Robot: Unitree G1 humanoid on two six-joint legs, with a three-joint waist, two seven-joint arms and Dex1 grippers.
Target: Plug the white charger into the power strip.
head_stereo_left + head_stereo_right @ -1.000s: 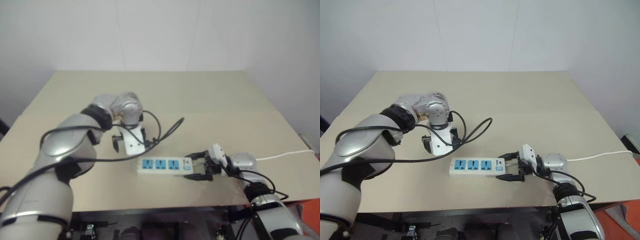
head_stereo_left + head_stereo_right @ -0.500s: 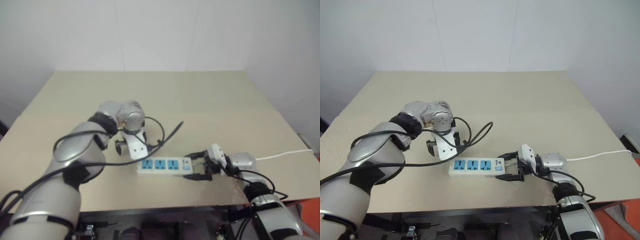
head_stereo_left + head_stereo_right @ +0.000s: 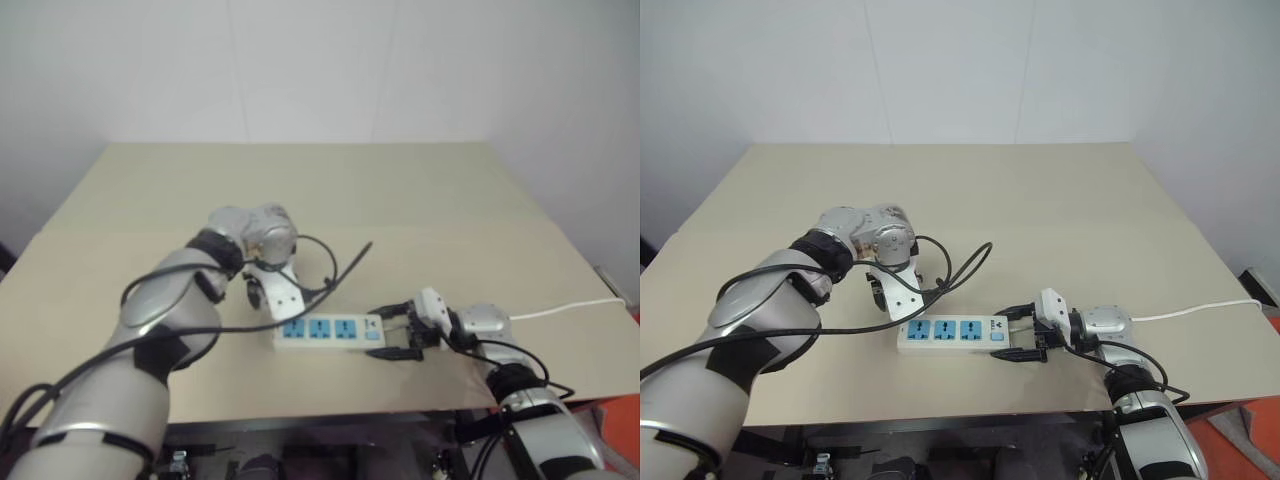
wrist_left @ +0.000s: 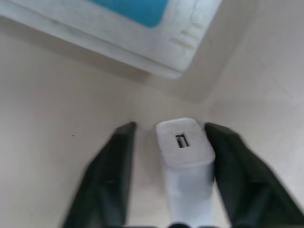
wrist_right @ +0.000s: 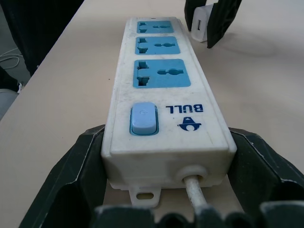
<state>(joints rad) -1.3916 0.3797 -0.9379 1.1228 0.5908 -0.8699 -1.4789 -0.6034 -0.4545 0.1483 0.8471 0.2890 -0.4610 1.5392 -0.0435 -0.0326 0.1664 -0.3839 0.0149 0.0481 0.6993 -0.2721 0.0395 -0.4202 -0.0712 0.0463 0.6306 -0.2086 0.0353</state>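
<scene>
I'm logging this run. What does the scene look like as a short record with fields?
surface: tan table
power strip: lies flat on the table, three blue sockets up, none in use
right gripper: fingers on either side of the strip's switch end
charger: white block between the left gripper's fingers, standing by the strip's far end
left gripper: pointing down at the table, one finger against the charger, a gap at the other
cord: thin white cord runs off to the right

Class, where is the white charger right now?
The white charger stands on the table between the left gripper's fingers, just beyond the power strip's far end.
</scene>
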